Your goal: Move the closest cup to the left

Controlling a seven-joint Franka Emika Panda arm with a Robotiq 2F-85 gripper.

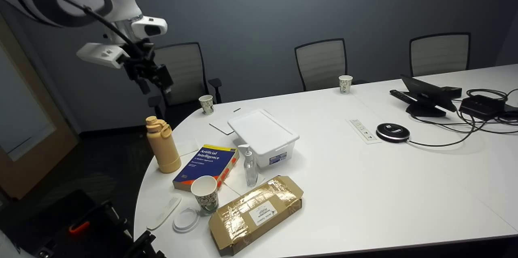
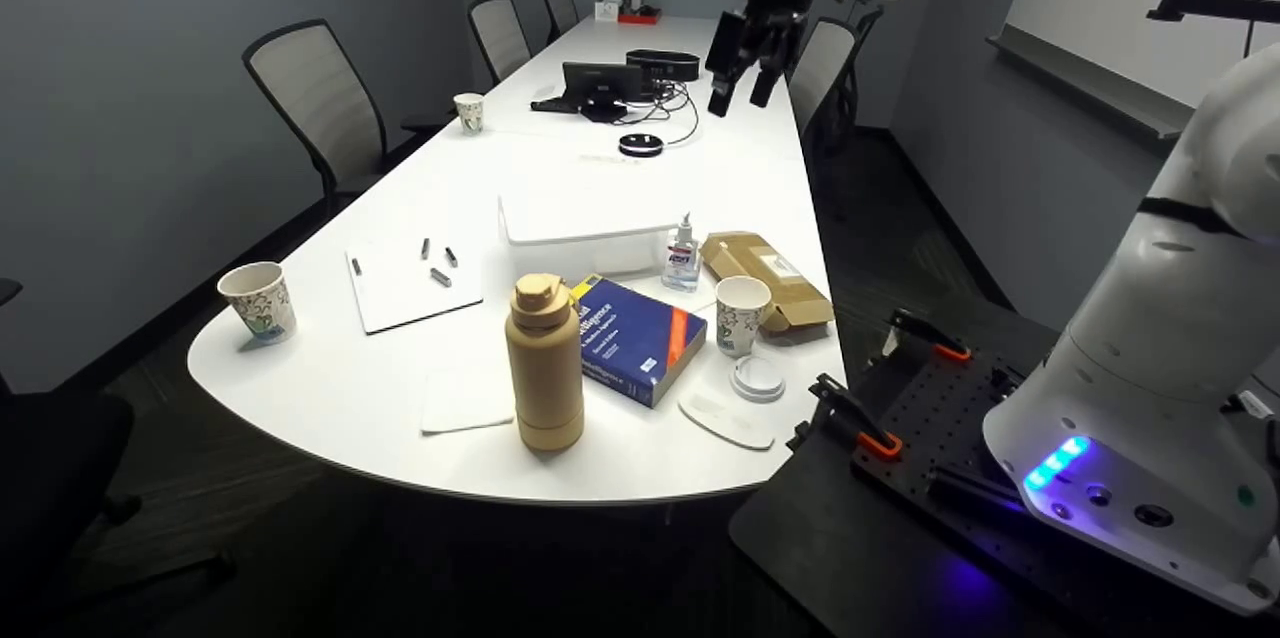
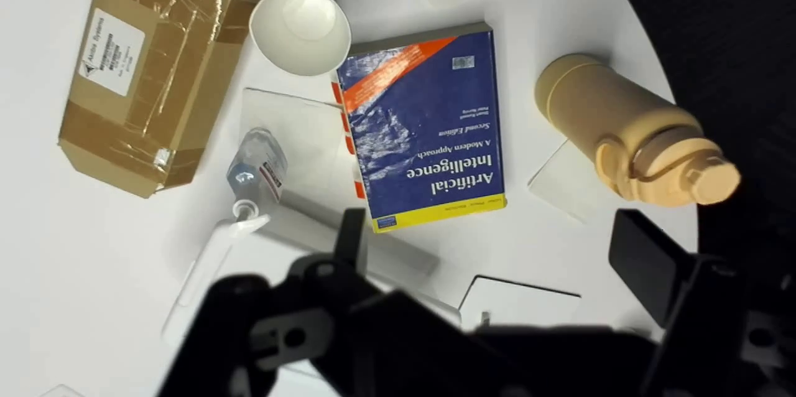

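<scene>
A patterned paper cup stands upright between the book and the cardboard box. It also shows in an exterior view and, from above and empty, in the wrist view. A similar cup stands near the table's rounded edge, and it shows in an exterior view. A third cup stands farther along the table, visible in an exterior view. My gripper is high above the table, apart from all cups. In the wrist view its fingers are wide open with nothing between them.
Around the nearest cup are a blue book, a cardboard box, a round lid and a sanitizer bottle. A tall tan bottle stands by the table edge. A lidded plastic bin sits mid-table beside a whiteboard.
</scene>
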